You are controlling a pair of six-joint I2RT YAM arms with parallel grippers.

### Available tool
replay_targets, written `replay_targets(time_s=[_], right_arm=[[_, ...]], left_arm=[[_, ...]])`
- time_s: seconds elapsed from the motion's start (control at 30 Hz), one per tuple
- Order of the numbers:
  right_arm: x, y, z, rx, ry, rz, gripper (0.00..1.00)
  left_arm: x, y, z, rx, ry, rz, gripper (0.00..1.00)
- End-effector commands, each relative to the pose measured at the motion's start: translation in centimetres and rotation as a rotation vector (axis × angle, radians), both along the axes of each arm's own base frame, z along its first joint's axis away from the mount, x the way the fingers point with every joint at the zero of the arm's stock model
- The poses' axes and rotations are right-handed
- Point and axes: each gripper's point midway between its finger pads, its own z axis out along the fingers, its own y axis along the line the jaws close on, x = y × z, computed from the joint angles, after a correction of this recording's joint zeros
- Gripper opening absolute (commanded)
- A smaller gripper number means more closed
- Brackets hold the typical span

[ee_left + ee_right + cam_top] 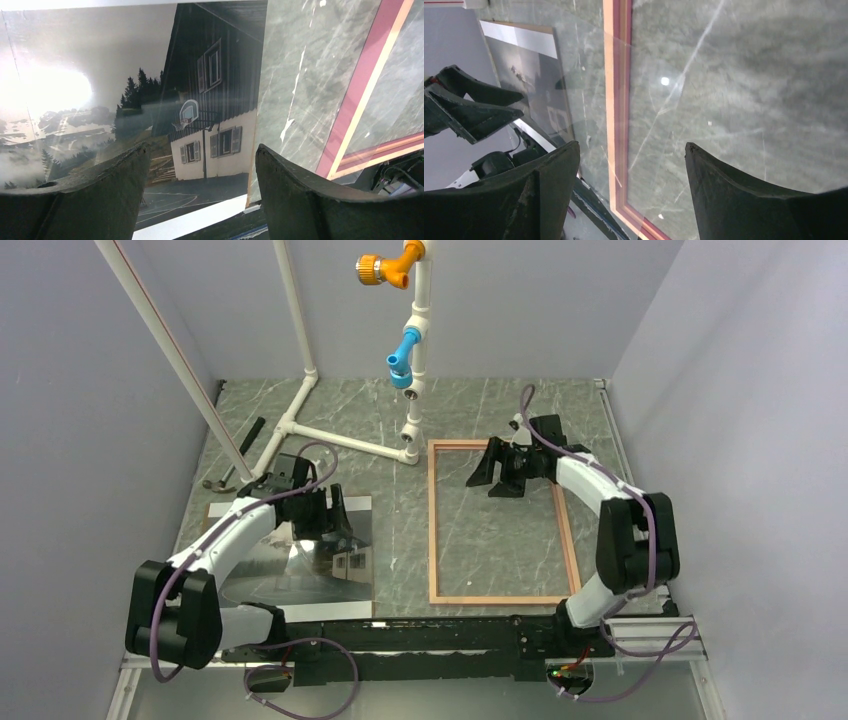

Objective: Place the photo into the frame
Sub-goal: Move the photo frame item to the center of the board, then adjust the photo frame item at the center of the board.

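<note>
The photo [300,570] lies flat on the table at the left, glossy, with a house print and a white margin. In the left wrist view the photo [150,100] fills the left side. My left gripper [335,525] hovers over the photo's right part, open and empty [202,155]. The frame [433,530] lies flat at centre right, tan wood up, and its pink edge shows in the left wrist view [360,90]. My right gripper [492,478] is open and empty above the frame's far part [631,147]. The frame's rail [616,100] runs below it.
A brown backing board [213,512] lies under the photo. A white pipe stand [415,360] with orange and blue fittings stands at the back. A hammer [235,455] lies at the back left. Grey walls close in on both sides.
</note>
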Motion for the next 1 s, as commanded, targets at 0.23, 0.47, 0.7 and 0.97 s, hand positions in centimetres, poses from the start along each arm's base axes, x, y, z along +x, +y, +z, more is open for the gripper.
replay_targets(time_s=[0.23,0.47,0.7,0.97], right_arm=[[5.5,4.1,0.0,0.080,-0.060,0.257,0.79],[4.6,7.8,-2.6,0.134,-0.002,0.428,0.76],[2.4,9.4,-4.2,0.156,0.050,0.517,0.69],[0.2,9.8,-3.9,0.211,0.086,0.551,0.40]], left_arm=[[-1.4,-1.1,1.1,-0.071,-0.035,-0.098,0.80],[-1.6,-1.3,1.4,-0.080,-0.035,-0.113,0.80],[-1.7,-1.5,1.2,-0.083,-0.023,-0.120,0.80],[-1.8,-1.5,1.3,-0.083,-0.021,-0.121,0.80]])
